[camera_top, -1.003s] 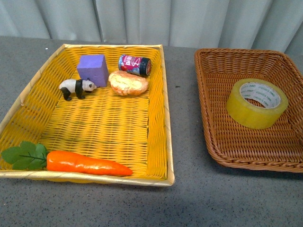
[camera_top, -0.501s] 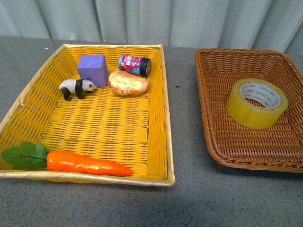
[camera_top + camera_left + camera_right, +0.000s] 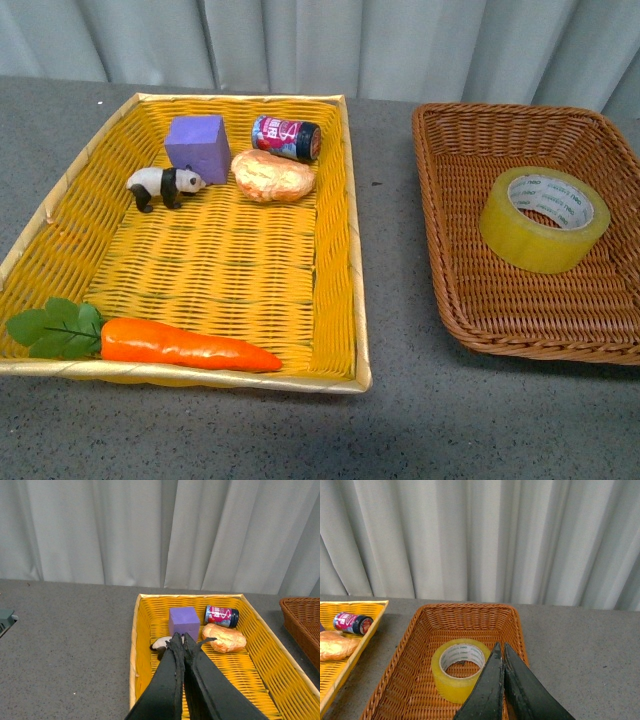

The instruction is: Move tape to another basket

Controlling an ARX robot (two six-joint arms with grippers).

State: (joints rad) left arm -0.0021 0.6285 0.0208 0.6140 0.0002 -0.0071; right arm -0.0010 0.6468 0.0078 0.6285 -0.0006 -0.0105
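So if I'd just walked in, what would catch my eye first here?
Probably the bright yellow tray on the left, with an orange carrot along its near edge and a purple block, toy panda, bread roll and small can clustered at the far end. Beside it on the right, a brown wicker basket holds only a fat roll of yellowish tape.

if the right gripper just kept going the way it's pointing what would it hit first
Most likely the tape. In the right wrist view the shut right gripper points at the roll's near edge, lying flat in the brown basket. Depth is unclear, so it might instead skim past onto the basket floor.
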